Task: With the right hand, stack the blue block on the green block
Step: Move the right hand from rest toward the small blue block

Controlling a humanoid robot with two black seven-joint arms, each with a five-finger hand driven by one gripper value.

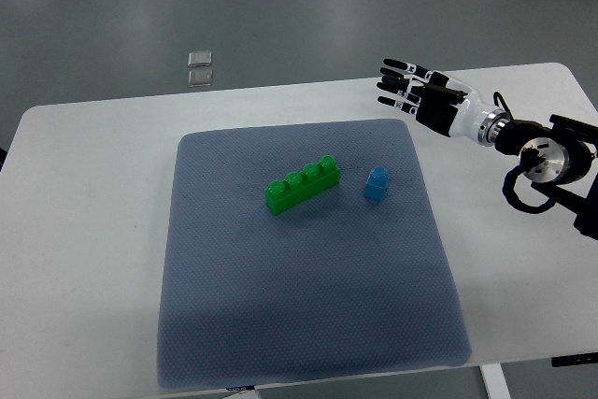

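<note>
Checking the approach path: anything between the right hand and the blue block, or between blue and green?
Nothing visible. The right hand hovers open, up and right of the blue block, bare mat between. The green block lies just left, a clear gap between them.

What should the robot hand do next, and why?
Probably reach down toward the blue block. The right robot hand is open and empty, up beyond the mat's corner, and the blue block sits on the mat beside the green block, not on it.
</note>
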